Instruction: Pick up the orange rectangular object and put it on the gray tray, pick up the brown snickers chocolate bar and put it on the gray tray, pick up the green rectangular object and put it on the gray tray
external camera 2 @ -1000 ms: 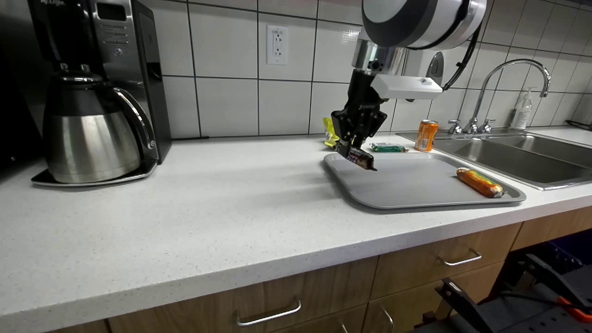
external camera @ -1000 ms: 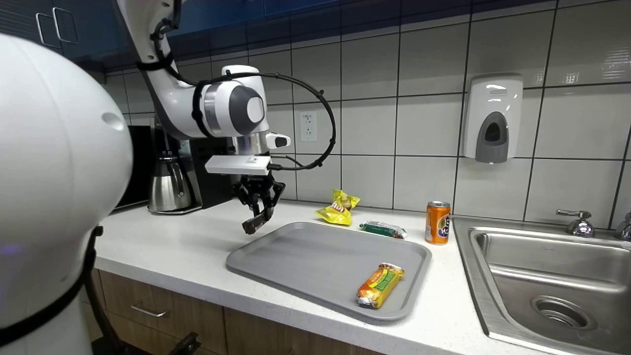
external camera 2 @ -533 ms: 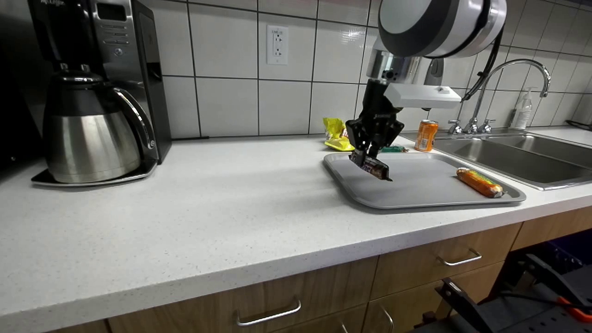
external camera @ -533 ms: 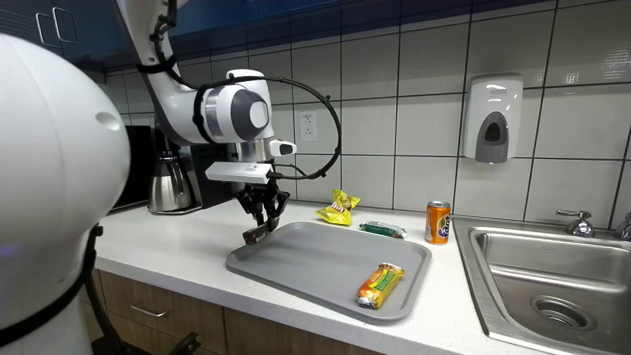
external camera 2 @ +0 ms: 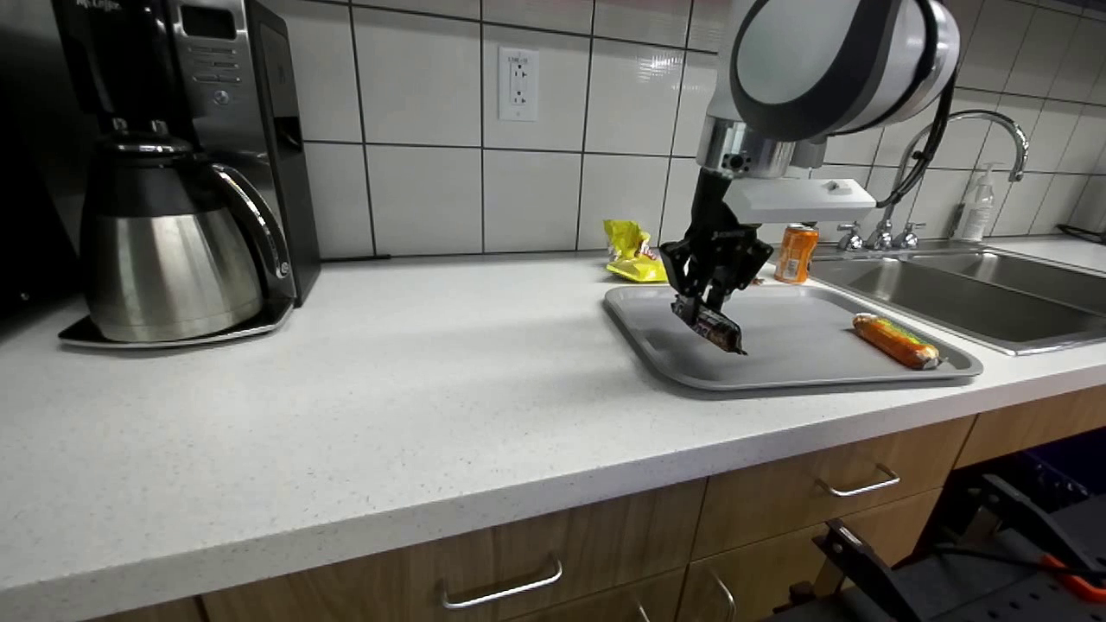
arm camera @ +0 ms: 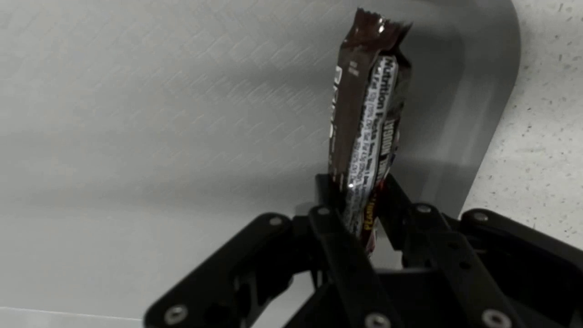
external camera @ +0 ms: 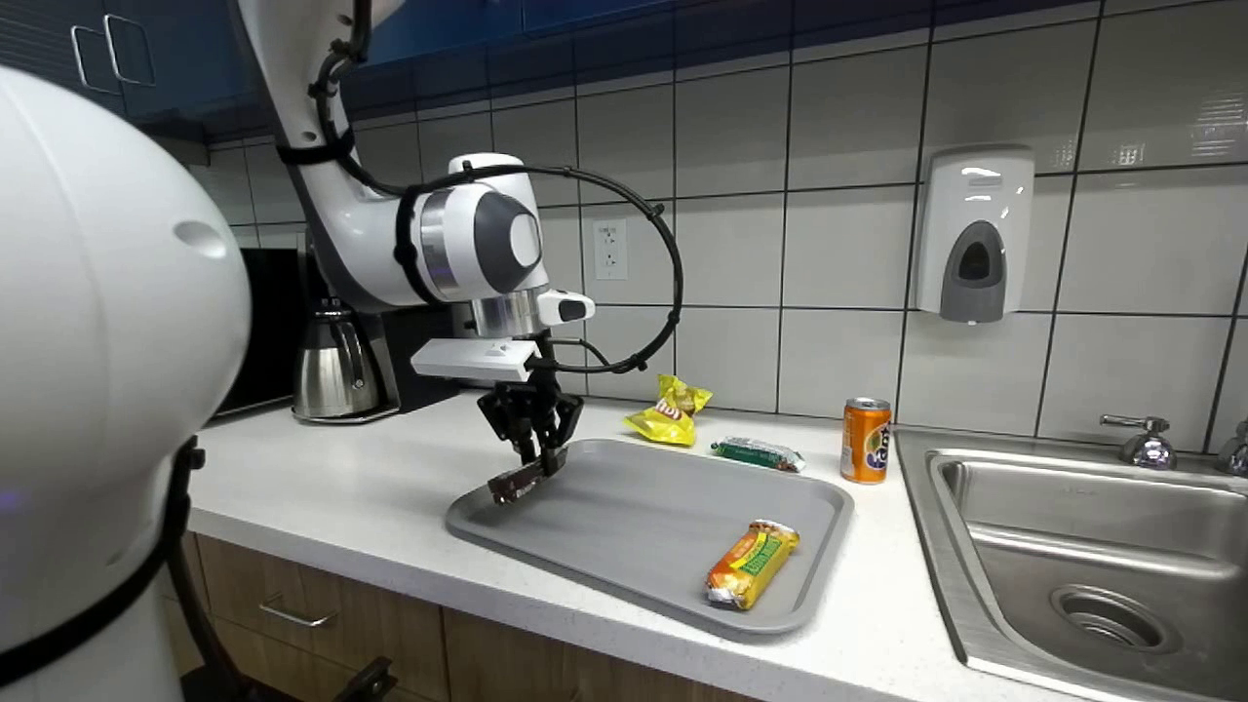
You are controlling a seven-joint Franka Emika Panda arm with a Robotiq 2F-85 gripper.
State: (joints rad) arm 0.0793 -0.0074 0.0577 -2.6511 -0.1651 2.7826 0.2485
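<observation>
- The claw (arm camera: pixel 358 193) grips the brown chocolate bar (arm camera: pixel 364 114) from both sides, near one end.
- That bar is over the gray tray (external camera: pixel 624 526); whether it touches, I cannot tell.
- The orange bar (external camera: pixel 753 565) lies on the tray.
- The green bar (external camera: pixel 759 454) rests on the table (external camera: pixel 322 468) just beside the tray, between a yellow bag (external camera: pixel 670 411) and an orange can (external camera: pixel 866 441).

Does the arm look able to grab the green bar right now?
Probably not: its pincer is closed on the brown bar. Nothing visible lies on the green bar, so a freed pincer likely could.
</observation>
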